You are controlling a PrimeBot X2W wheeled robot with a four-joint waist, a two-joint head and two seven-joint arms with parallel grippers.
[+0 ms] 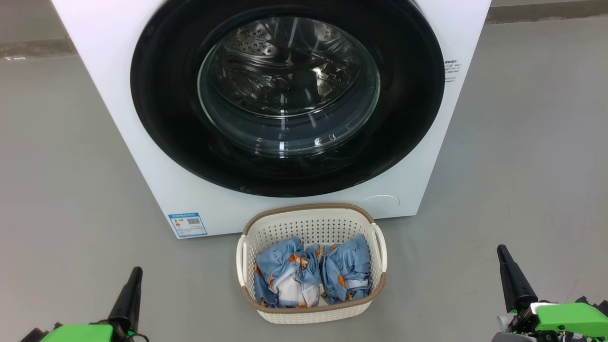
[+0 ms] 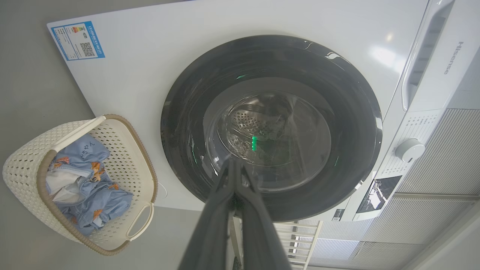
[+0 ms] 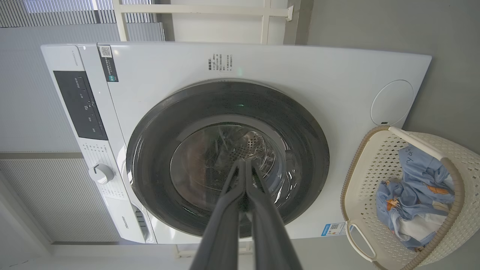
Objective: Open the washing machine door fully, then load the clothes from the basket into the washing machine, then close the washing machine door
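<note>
figure: front-loader before loading. the big white boxy washing machine [image 1: 118,104] stands on the grey floor [image 1: 57,190]. its large round door [image 1: 161,118], with a glossy black rim and bulging clear glass, lies shut against the front; the perforated steel drum [image 1: 266,47] shows through it. just before the machine, below the door, sits the small cream perforated plastic basket [image 1: 308,209] with a brown woven-look rim. it holds two bundles of light-blue clothes [image 1: 289,268] printed with orange figures, side by side. left gripper [image 1: 137,271] and right gripper [image 1: 501,249], both clenched on nothing, hang apart from basket and door.
</note>
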